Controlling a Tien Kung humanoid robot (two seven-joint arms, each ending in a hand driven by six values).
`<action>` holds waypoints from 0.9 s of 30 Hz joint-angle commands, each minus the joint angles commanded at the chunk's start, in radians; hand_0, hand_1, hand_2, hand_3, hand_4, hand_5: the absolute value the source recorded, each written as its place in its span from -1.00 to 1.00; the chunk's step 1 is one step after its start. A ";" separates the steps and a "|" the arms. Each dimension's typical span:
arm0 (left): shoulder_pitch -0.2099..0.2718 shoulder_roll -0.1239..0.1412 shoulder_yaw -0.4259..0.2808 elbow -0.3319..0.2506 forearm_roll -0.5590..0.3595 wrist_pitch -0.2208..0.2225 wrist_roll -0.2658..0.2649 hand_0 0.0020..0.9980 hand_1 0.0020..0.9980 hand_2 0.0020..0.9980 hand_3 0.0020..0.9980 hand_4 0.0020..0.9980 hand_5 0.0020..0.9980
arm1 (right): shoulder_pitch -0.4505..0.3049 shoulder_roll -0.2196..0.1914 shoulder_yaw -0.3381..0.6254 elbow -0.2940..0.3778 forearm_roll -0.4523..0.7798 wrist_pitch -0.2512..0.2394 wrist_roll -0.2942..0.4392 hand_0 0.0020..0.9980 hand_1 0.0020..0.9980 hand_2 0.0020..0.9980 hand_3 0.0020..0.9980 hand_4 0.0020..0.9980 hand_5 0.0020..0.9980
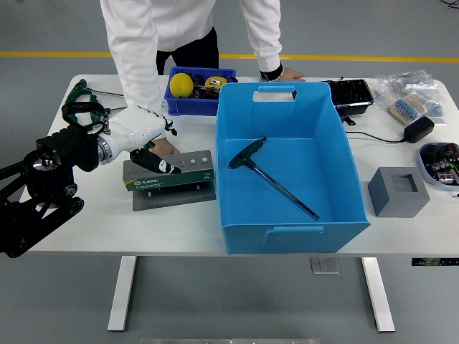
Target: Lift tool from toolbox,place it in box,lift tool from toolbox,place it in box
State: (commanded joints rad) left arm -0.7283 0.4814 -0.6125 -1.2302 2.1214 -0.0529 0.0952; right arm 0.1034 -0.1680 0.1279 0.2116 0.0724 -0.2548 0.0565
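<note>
A grey tool holder [179,173] with a green label stands on a grey plate left of the big blue box [294,231]. Small round holes run along its top. My left hand [152,147], white with black fingers, hangs open over the holder's left end, thumb on the front side and the other fingers behind. It holds nothing that I can see. A black T-handle wrench [273,177] lies slantwise on the box floor. A person in white leans over the far side, one hand [164,147] on the table just behind the holder, right beside my fingers.
A small blue bin [188,104] with a yellow ball sits behind the holder. Green-handled tools [81,90] lie at the back left. A grey block [399,191], a black tray [350,94], a power adapter [418,129] and bagged parts [410,92] lie to the right. The person's other hand [288,73] rests behind the box.
</note>
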 joint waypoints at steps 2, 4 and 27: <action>-0.003 0.001 0.011 0.014 0.004 0.007 -0.002 0.19 0.27 0.31 0.25 1.00 0.42 | 0.000 0.000 0.001 0.000 0.000 0.000 0.000 0.33 0.26 0.42 0.16 0.66 0.51; -0.005 0.000 0.015 0.026 0.005 0.010 -0.002 0.19 0.27 0.31 0.25 1.00 0.42 | 0.000 0.000 0.002 0.000 -0.002 0.000 -0.001 0.33 0.26 0.42 0.16 0.66 0.51; -0.012 -0.007 0.020 0.070 -0.029 -0.023 0.011 0.16 0.09 0.10 -0.17 1.00 0.53 | 0.001 0.001 0.006 0.001 -0.009 -0.002 -0.002 0.33 0.26 0.42 0.16 0.66 0.51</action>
State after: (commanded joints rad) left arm -0.7406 0.4740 -0.5926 -1.1606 2.0928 -0.0761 0.1057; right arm 0.1046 -0.1672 0.1335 0.2122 0.0637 -0.2566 0.0541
